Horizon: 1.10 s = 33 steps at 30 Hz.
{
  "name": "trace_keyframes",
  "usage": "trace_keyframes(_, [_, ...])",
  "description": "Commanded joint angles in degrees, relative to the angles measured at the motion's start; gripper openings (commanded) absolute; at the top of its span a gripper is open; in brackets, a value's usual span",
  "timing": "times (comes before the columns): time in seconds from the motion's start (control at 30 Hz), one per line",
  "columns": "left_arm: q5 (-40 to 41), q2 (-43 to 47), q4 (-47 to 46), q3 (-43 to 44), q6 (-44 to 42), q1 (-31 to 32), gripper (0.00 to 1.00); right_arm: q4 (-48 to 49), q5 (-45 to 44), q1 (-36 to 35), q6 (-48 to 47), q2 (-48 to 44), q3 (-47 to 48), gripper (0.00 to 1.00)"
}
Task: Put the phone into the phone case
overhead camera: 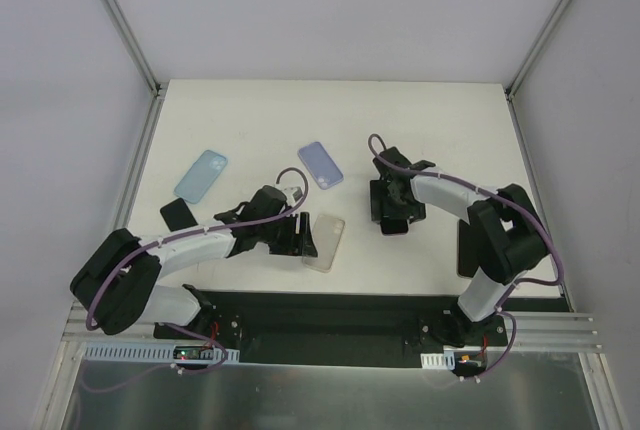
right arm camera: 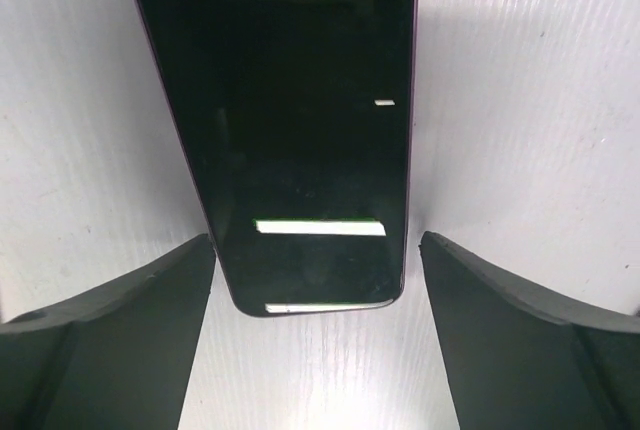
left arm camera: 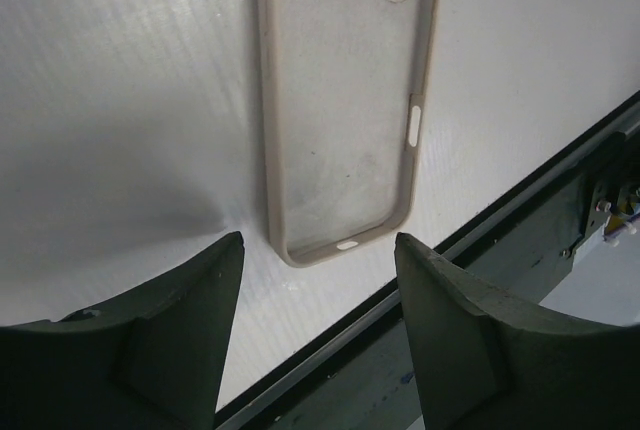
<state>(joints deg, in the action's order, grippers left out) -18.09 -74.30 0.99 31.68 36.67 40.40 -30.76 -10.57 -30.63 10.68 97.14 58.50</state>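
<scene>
A beige, see-through phone case (left arm camera: 340, 100) lies open side up on the white table; it also shows in the top view (overhead camera: 325, 241). My left gripper (left arm camera: 318, 242) is open and empty, its jaws just short of the case's near end, one on each side; in the top view it (overhead camera: 300, 235) sits to the left of the case. A black phone (right arm camera: 300, 100) lies screen up. My right gripper (right arm camera: 316, 240) is open, its fingers on either side of the phone's near end without touching it. In the top view the right gripper (overhead camera: 392, 208) hides most of the phone (overhead camera: 396, 229).
A light blue case (overhead camera: 201, 175) and a lavender case (overhead camera: 320, 164) lie farther back. A small black phone (overhead camera: 178, 214) lies at the left, and another dark one (overhead camera: 466, 248) sits partly under the right arm. The table's black front rail (left arm camera: 520, 200) runs close to the beige case.
</scene>
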Motion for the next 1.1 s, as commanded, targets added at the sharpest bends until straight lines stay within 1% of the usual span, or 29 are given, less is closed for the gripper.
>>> trace_keyframes(0.0, [-4.85,-2.59,-7.76,-0.48,-0.10,0.03,0.61,-0.26,-3.49,-0.13,-2.59,2.08,4.16,0.88])
trace_keyframes(0.07, [-6.43,-3.39,-8.99,-0.74,-0.10,0.38,0.61,0.09,-3.76,0.05,-4.17,3.74,6.01,0.88])
trace_keyframes(0.13, [-8.88,-4.36,-11.88,-1.27,0.25,1.25,0.61,1.31,-2.53,0.40,-5.83,4.72,6.62,0.88])
trace_keyframes(0.27, [-11.17,-4.10,-17.86,-3.46,2.44,2.49,0.61,1.50,-0.07,1.28,-8.21,8.05,9.34,0.88])
trace_keyframes(0.37, [-12.23,-1.38,-21.73,-5.40,4.11,2.75,0.61,1.23,0.11,1.98,-9.09,8.50,9.53,0.87])
trace_keyframes(0.43, [-12.32,0.38,-23.22,-6.54,4.82,2.84,0.61,1.58,0.46,2.50,-9.27,8.50,9.26,0.84])
trace_keyframes(0.5, [-11.01,3.98,-22.97,-7.07,5.35,2.84,0.63,1.58,0.20,2.86,-9.53,8.59,9.00,0.79])
trace_keyframes(0.57, [-7.42,8.88,-16.06,-6.02,4.91,2.84,0.66,1.58,0.02,3.30,-9.80,8.59,8.74,0.76])
trace_keyframes(0.6, [-0.79,10.56,-11.85,-4.89,4.47,2.84,0.70,1.50,0.54,3.56,-10.06,8.50,8.48,0.72])
trace_keyframes(0.63, [2.32,11.97,-7.54,-1.66,3.77,2.75,0.73,1.32,0.98,3.74,-10.15,8.33,8.30,0.70])
trace_keyframes(0.67, [4.62,14.25,0.68,0.20,0.63,2.58,0.77,1.15,1.42,3.82,-10.24,8.06,8.30,0.68])
trace_keyframes(0.7, [8.38,15.14,3.89,2.22,-1.75,2.14,0.80,1.06,2.30,3.83,-10.32,7.71,8.04,0.65])
trace_keyframes(0.73, [10.59,15.94,7.58,6.25,-3.86,1.96,0.86,0.97,2.74,3.83,-10.33,6.84,7.34,0.63])
trace_keyframes(0.77, [13.49,17.16,13.45,8.37,-7.45,1.61,0.91,0.97,3.18,3.83,-10.24,6.48,7.16,0.61])
trace_keyframes(0.8, [16.04,17.52,16.38,10.40,-9.14,0.48,0.99,0.36,3.62,3.83,-10.32,6.04,6.98,0.59])
trace_keyframes(0.83, [19.89,17.87,18.41,14.16,-10.72,-0.40,0.99,-0.26,3.62,3.91,-10.15,5.43,7.15,0.58])
trace_keyframes(0.87, [20.89,17.96,20.17,15.94,-13.61,-1.46,0.99,-0.96,3.80,3.83,-9.98,5.08,7.42,0.57])
trace_keyframes(0.9, [21.16,17.79,23.49,18.91,-14.77,-4.69,0.99,-1.66,4.58,3.83,-9.89,4.73,7.50,0.56])
trace_keyframes(1.0, [16.52,16.48,27.90,22.88,-16.62,-10.76,0.99,-2.63,7.13,3.21,-8.66,2.71,7.51,0.52])
trace_keyframes(1.03, [15.37,16.12,28.88,23.33,-17.41,-13.74,0.99,-2.81,7.66,2.95,-7.52,1.57,7.42,0.51])
trace_keyframes(1.07, [15.45,15.42,29.50,23.60,-17.59,-14.82,0.99,-2.98,8.10,2.51,-6.82,0.95,7.07,0.50])
